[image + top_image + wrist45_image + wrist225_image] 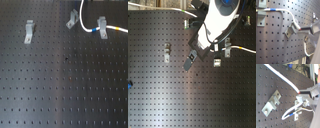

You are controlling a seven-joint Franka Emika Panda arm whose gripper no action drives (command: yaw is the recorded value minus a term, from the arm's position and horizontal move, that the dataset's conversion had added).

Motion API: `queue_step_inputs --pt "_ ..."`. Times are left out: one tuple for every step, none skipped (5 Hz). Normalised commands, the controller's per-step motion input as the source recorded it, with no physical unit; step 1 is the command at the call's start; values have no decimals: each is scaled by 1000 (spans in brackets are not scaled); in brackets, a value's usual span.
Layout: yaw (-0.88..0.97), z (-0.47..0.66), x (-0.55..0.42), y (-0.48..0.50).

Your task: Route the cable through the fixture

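The white cable comes down from the first exterior view's top edge and curves through the right fixture. Its blue band lies just before that fixture and its yellow band just past it. My gripper is out of the first exterior view. In the second exterior view my gripper hangs over the board's middle. In both wrist views the cable runs straight to my gripper's closed tips, so it looks shut on the cable. A fixture stands just beside the tips.
The black perforated board carries a left fixture and a middle fixture. In the second exterior view the white arm covers the board's upper middle. A small blue object sits at the second exterior view's left edge.
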Motion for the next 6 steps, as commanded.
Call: queue_step_inputs --pt "-9 199 -3 128" --pt "-29 433 -161 261" --pt "-31 343 -245 225" --pt "-77 67 -154 146" --pt "-411 55 -177 159" --pt "-628 145 -212 164"
